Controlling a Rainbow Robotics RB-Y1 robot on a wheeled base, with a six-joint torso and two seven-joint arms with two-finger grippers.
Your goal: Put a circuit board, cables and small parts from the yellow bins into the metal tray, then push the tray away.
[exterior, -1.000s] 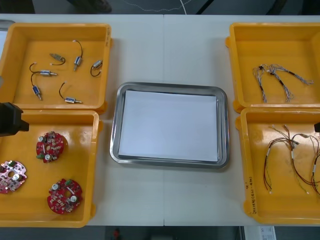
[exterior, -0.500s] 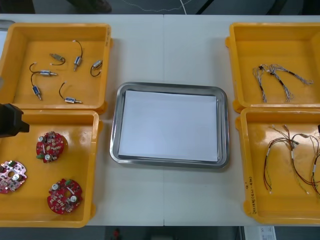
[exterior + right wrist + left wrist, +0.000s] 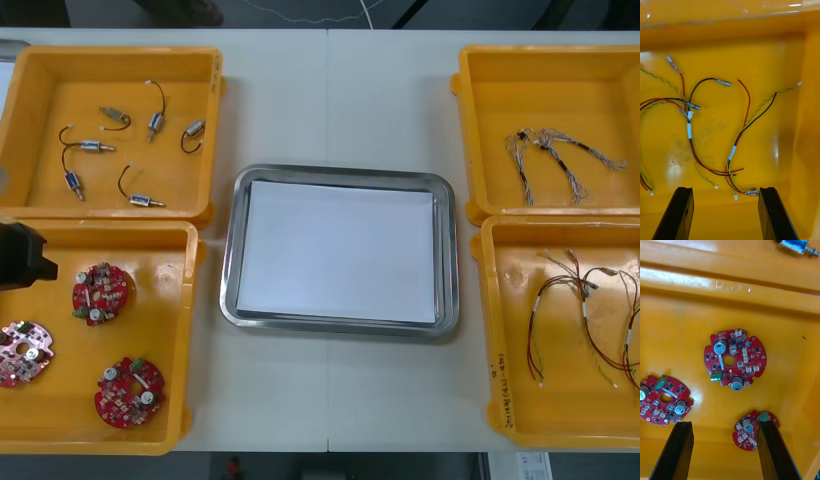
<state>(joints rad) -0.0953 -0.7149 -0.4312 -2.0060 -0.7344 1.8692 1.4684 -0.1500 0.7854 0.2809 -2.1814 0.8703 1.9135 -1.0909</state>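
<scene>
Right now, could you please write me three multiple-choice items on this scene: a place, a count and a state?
1. Where do the circuit boards lie? A far left bin B near left bin C metal tray
2. How many lie there? A two B three C five
3. The right tool, over the red and yellow cables, is: A open B shut on a cable C shut on nothing
Answers: B, they lie below the left tool there; B, three red discs; A, its fingers stand apart, nothing between.
</scene>
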